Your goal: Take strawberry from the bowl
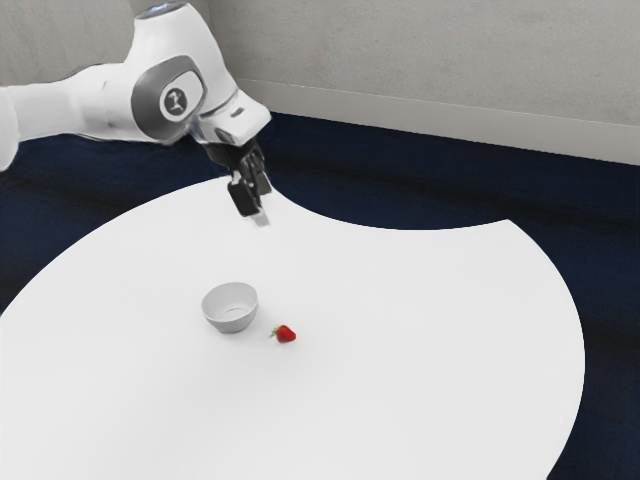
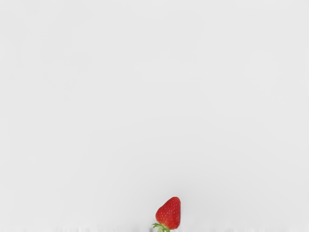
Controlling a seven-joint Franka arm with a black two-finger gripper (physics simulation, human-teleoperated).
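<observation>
Strawberry (image 1: pixel 286 334) lies below and well apart from the empty, spread gripper (image 1: pixel 256 196).

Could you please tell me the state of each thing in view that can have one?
Red strawberry with green leaves: whole, lying on its side beside the bowl.
Round, light grey bowl: upright, empty.
Black two-finger gripper: raised, holding nothing.
Smooth white table: bearing bowl and strawberry.

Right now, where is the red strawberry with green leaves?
In the exterior view, the strawberry lies on the smooth white table, outside the round grey bowl and close beside it, toward the exterior view's right.
</observation>
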